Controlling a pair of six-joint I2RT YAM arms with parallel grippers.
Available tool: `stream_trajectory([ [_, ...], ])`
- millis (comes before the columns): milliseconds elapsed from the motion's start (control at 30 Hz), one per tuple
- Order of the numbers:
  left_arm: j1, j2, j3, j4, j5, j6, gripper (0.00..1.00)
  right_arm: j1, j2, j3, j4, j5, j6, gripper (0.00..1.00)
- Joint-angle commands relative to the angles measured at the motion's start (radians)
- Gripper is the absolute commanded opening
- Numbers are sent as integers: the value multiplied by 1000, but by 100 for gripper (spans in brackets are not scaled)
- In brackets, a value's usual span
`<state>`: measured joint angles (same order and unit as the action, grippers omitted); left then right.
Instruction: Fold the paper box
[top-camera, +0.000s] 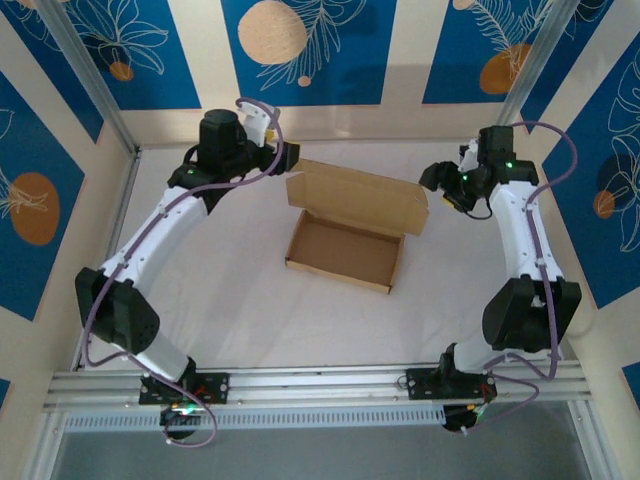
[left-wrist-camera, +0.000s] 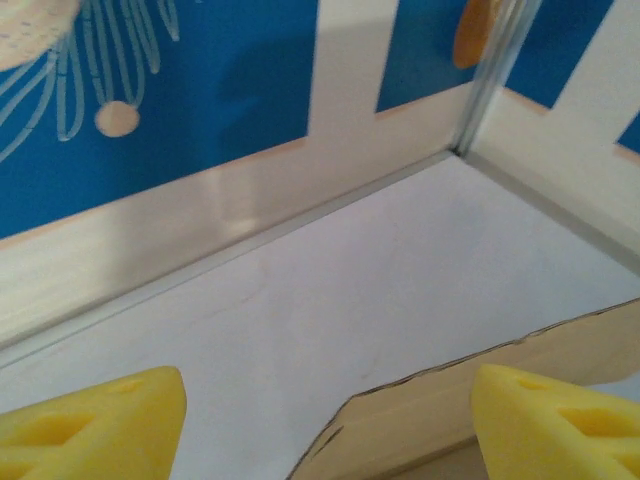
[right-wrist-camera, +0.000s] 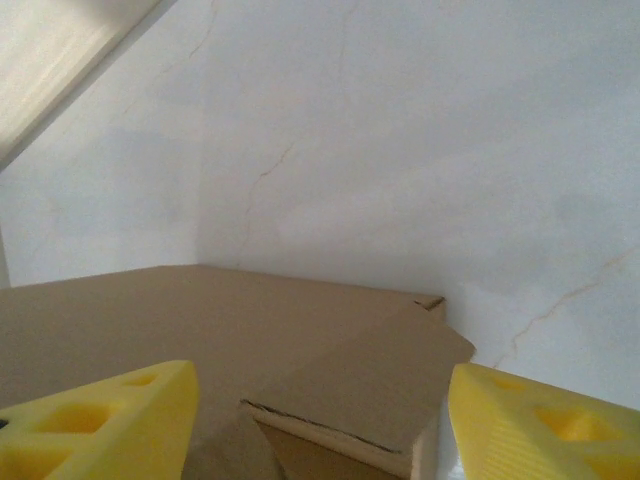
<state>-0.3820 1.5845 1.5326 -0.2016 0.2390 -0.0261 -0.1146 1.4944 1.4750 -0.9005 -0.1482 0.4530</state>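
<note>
Paper box (top-camera: 345, 250): likely light, crease-prone cardboard, best pinched along its upright lid edge; left gripper (top-camera: 287, 157) and right gripper (top-camera: 434, 178) stand spread, empty.

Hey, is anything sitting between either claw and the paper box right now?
Nothing visible stands between them. The left claw and the right claw, both open, sit at opposite ends of the paper box, beside its raised rear flap.
</note>
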Motion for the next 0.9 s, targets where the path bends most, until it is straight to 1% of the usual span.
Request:
stream_trajectory([
  [0, 64, 10, -71, 2, -26, 29, 73, -61, -82, -54, 6, 16, 47, 67],
  [33, 74, 13, -84, 14, 4, 34, 73, -78, -94, -69, 8, -5, 66, 66],
  [100, 98, 17, -139, 92, 157, 81, 75, -103, -139, -150, 82, -92, 71, 64],
  [133, 107, 15, -177, 151, 205, 100, 76, -100, -169, -200, 142, -107, 46, 64],
  [167, 117, 6, -233, 237, 248, 121, 76, -83, -216, -262, 222, -108, -9, 64],
  [233, 128, -15, -330, 383, 281, 151, 79, -18, -308, -390, 352, -5, -180, 64],
  [267, 137, -13, -357, 426, 295, 158, 79, 10, -354, -454, 423, 21, -266, 65],
  [333, 149, 4, -374, 457, 368, 192, 79, 29, -401, -527, 501, 20, -389, 65],
  [433, 152, 25, -407, 501, 452, 241, 79, 65, -427, -581, 548, 42, -516, 65],
  [467, 152, 35, -417, 514, 465, 252, 79, 79, -434, -604, 574, 57, -546, 66],
  [533, 152, 58, -433, 546, 453, 264, 79, 93, -437, -629, 613, 93, -578, 67],
  [633, 152, 91, -444, 594, 334, 261, 81, 95, -431, -643, 661, 168, -630, 70],
  [733, 152, 116, -442, 636, 278, 277, 82, 100, -393, -629, 657, 184, -710, 71],
  [867, 151, 171, -381, 620, 307, 297, 82, 128, -332, -608, 667, 176, -752, 70],
])
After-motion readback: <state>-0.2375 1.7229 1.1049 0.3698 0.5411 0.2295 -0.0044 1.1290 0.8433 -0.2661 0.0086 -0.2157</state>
